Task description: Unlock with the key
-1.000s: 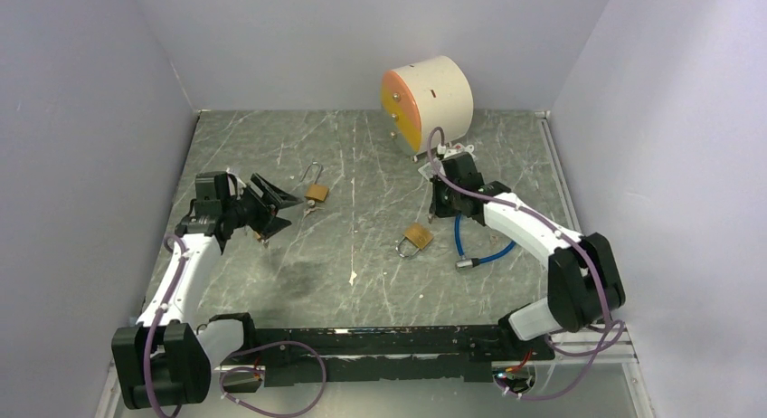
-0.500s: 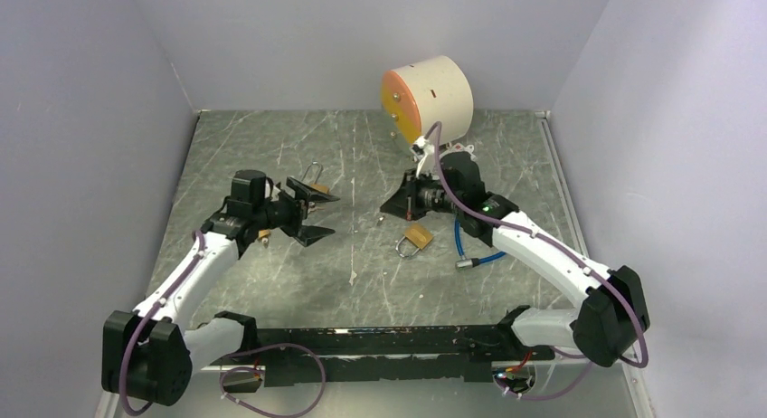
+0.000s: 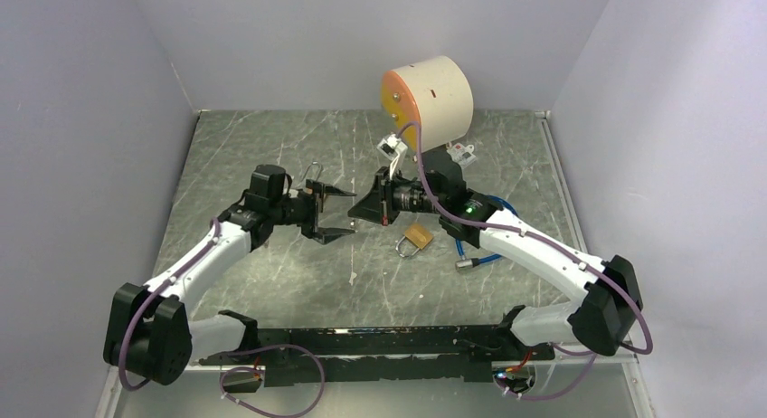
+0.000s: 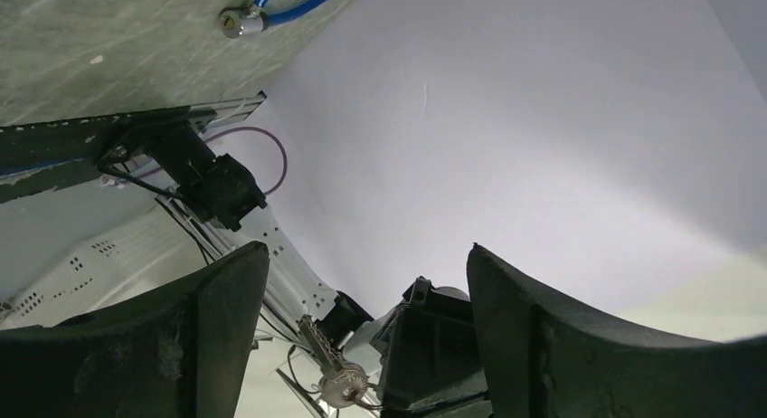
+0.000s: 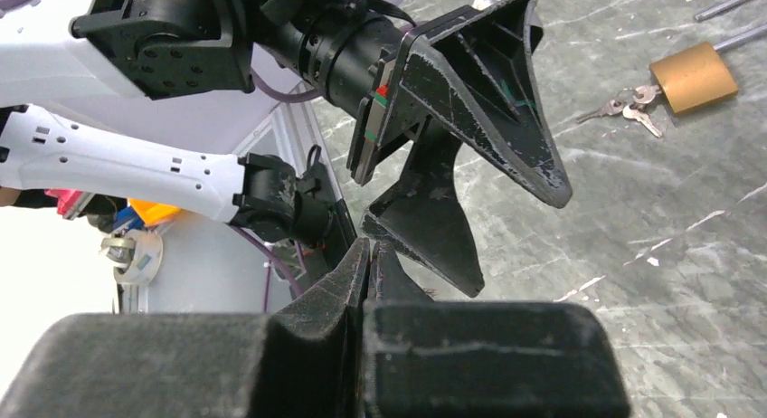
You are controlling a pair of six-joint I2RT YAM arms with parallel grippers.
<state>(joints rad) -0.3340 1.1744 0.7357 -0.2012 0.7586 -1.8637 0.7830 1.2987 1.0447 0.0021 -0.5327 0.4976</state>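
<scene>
Your grey tabletop point(image 3: 271, 156) carries a cream drum point(image 3: 439, 92) with an orange face at the back. Your two arms meet nose to nose over its middle. Your left pincer point(image 3: 344, 212) is released, its fingers spread wide toward the right one. Your right pincer point(image 5: 364, 251) is clenched. A blue cable point(image 3: 484, 252) lies by the right arm. One brass padlock point(image 3: 418, 236) lies on the tabletop near the right pincer. The other padlock point(image 5: 694, 77) lies on the far side of the left pincer, with small keys point(image 5: 633, 106) just beside it. A silver key point(image 4: 327, 368) hangs gripped at the right pincer's tip.

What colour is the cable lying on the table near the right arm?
The cable is blue with a silvery end, clearest in the top external view.
</scene>
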